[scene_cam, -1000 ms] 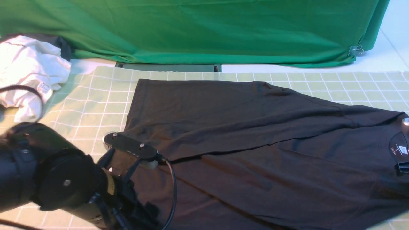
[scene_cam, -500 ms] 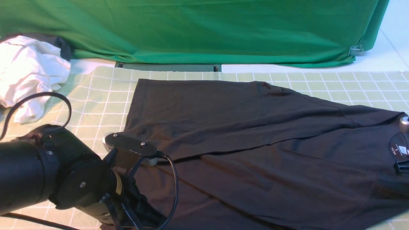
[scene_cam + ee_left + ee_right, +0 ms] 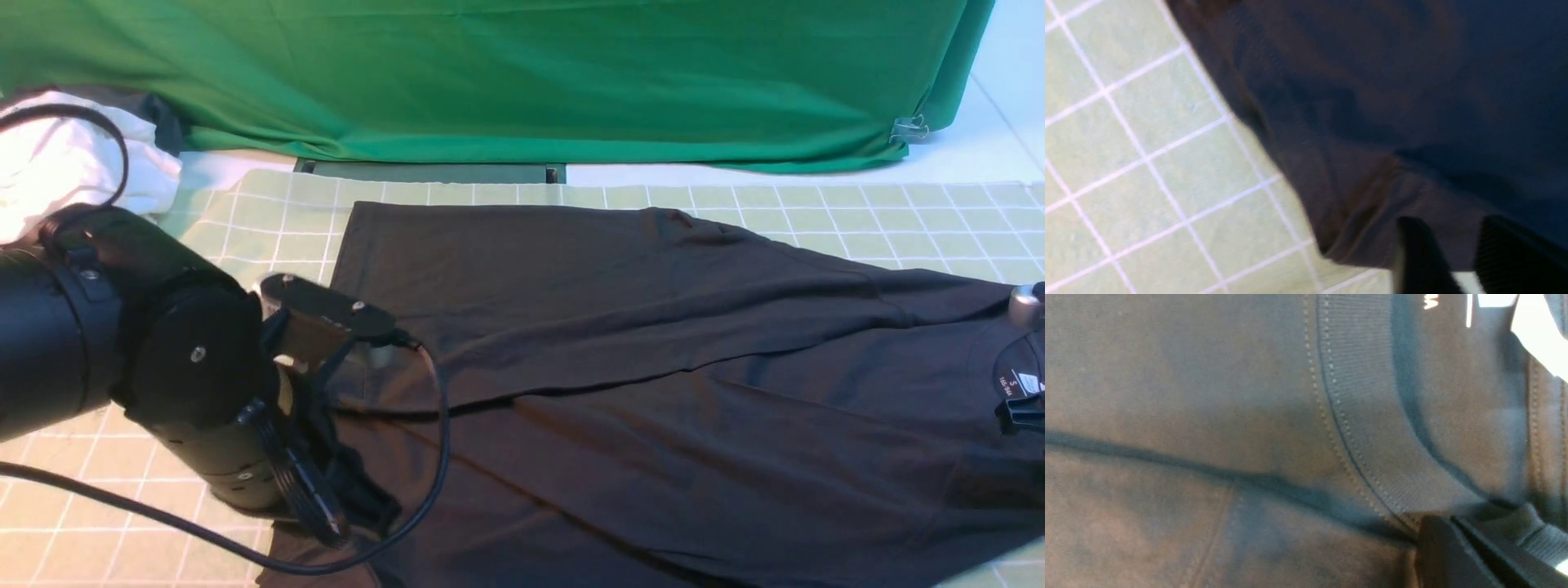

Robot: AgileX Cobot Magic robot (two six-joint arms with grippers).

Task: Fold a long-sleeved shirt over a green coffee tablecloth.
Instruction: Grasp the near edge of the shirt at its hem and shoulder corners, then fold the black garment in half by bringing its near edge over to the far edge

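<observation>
From the front, the long-sleeved shirt (image 3: 653, 367) lies spread across the green coffee tablecloth (image 3: 245, 245). It is a broad black sheet, creased in long diagonal folds, with one layer turned over the body. Its neck is at the far right, where a white size label (image 3: 1030, 384) shows inside. The left arm (image 3: 122, 351) hangs over the shirt's near left corner with its own gripper in view. A crumpled white garment (image 3: 49, 163) sits at the far left, and a deep-green drape (image 3: 490, 82) runs along the back. From the left wrist, the shirt's dark hem crosses the checked cloth on a slant. The left gripper (image 3: 1455, 224) is over that hem with its two dark fingers apart and black cloth showing in the gap; I cannot tell whether they touch it. From the right wrist, the ribbed collar (image 3: 1363, 416) and its stitching fill the view. The right gripper (image 3: 1453, 528) has its fingers together, clamped on the collar's edge.
</observation>
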